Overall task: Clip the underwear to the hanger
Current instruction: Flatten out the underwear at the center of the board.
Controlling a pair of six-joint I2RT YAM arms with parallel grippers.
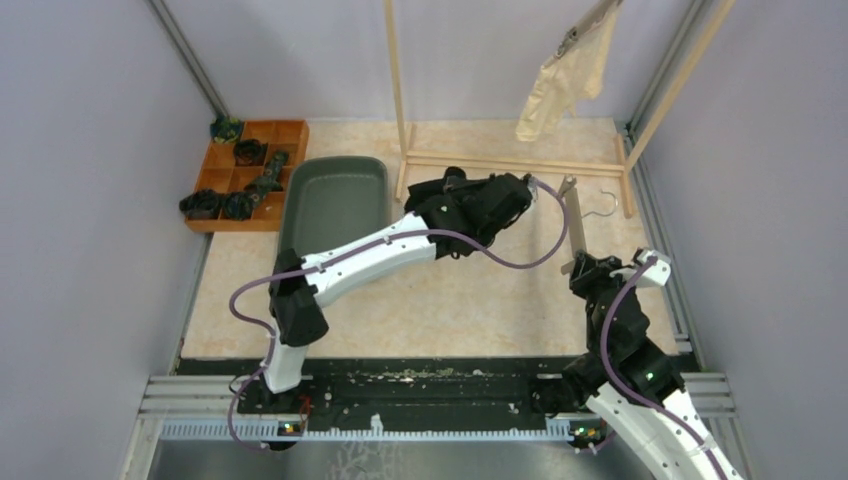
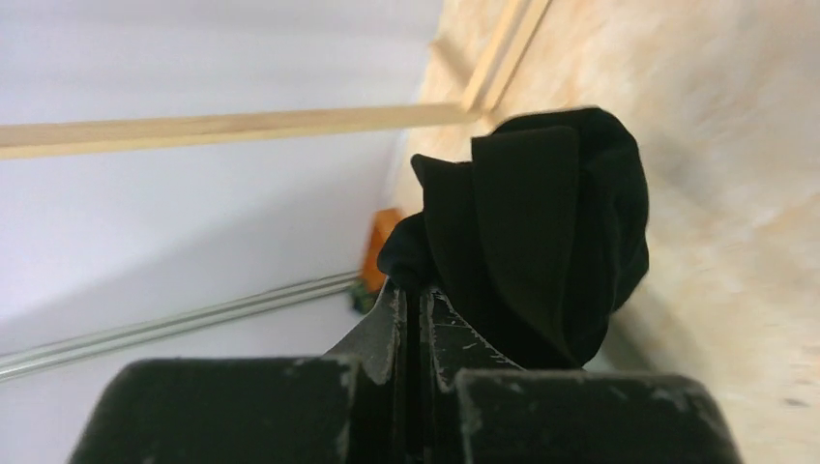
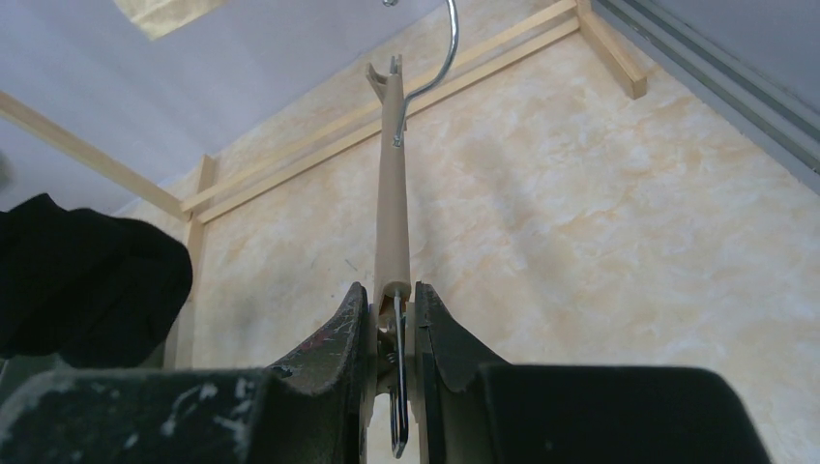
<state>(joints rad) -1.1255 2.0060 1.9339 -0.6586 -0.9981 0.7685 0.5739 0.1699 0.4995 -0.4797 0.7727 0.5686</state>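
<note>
My left gripper (image 1: 520, 195) is shut on the black underwear (image 1: 478, 207), bunched and held above the table's middle; in the left wrist view the cloth (image 2: 541, 232) hangs from my closed fingertips (image 2: 418, 290). My right gripper (image 1: 585, 265) is shut on the near clip of a wooden hanger (image 1: 572, 220), whose bar points away from it, with the wire hook (image 1: 600, 207) to the right. In the right wrist view the jaws (image 3: 394, 314) pinch the clip, the bar (image 3: 392, 193) runs up, and the black underwear (image 3: 87, 275) is at the left. The cream underwear (image 1: 560, 80) hangs from the rack.
A wooden clothes rack (image 1: 500, 160) stands at the back with its base rails on the table. A dark green tray (image 1: 335, 200) lies at back left. Beside it is a wooden compartment box (image 1: 250, 170) holding several dark bundles. Grey walls close in both sides.
</note>
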